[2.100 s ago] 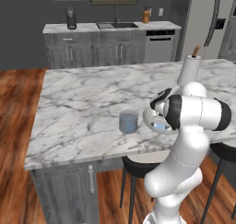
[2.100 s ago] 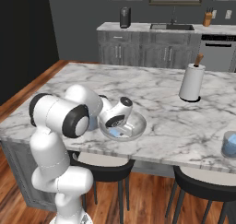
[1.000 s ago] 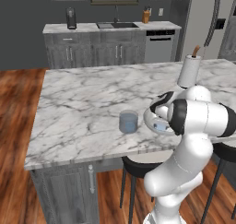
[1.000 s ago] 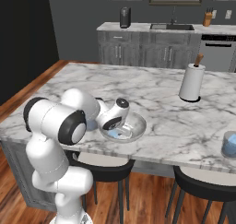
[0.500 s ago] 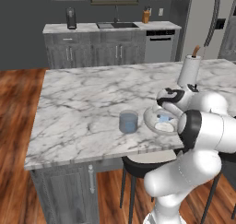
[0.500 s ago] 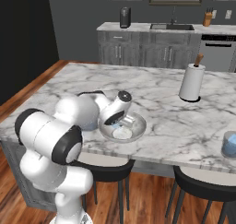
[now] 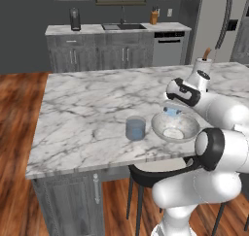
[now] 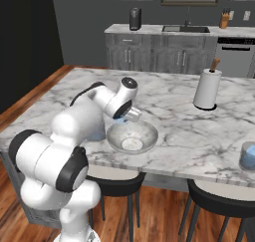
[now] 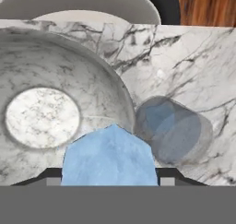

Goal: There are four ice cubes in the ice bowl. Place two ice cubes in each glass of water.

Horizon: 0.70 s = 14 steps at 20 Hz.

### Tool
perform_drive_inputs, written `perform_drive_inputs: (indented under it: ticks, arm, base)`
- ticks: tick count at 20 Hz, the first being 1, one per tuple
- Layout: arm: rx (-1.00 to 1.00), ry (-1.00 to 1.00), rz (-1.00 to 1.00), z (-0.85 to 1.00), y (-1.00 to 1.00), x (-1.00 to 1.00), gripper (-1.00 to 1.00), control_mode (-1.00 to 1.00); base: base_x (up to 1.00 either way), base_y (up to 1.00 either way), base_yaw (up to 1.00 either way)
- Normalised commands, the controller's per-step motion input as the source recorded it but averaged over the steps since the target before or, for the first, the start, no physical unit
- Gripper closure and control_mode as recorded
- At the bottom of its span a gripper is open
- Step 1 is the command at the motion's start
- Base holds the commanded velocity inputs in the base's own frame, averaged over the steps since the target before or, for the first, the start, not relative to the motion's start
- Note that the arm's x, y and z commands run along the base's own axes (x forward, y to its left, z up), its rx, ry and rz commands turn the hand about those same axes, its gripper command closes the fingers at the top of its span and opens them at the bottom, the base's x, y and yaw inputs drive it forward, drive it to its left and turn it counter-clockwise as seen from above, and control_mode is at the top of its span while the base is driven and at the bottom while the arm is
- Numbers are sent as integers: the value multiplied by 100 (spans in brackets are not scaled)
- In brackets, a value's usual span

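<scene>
**Now: cube held above bowl, glass off to one side**

Currently the end effector (image 7: 172, 110) is clamped on one ice cube (image 9: 109, 156), hovering over the far rim of the ice bowl (image 7: 187, 131) on the tabletop (image 7: 87, 113). The glass of water (image 7: 135, 128) stands just beside the bowl, on its left in the left base view. Judgement: next move is a sideways carry to above the glass.

A home kitchen: marble island (image 7: 87, 104), sink (image 7: 118, 26), dishwasher (image 7: 168, 48), fridge (image 7: 219, 24)
</scene>
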Motion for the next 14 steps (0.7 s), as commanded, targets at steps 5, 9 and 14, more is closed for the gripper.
perform_drive_inputs:
  ticks: [5,9,14]
  arm:
    - [0,11,10,12,72,11,100,-100]
    - [0,14,10,5,77,13,100,-100]
    - [0,12,7,0,56,20,100,-100]
  base:
    - [0,0,0]
    - [0,0,0]
    - [0,0,0]
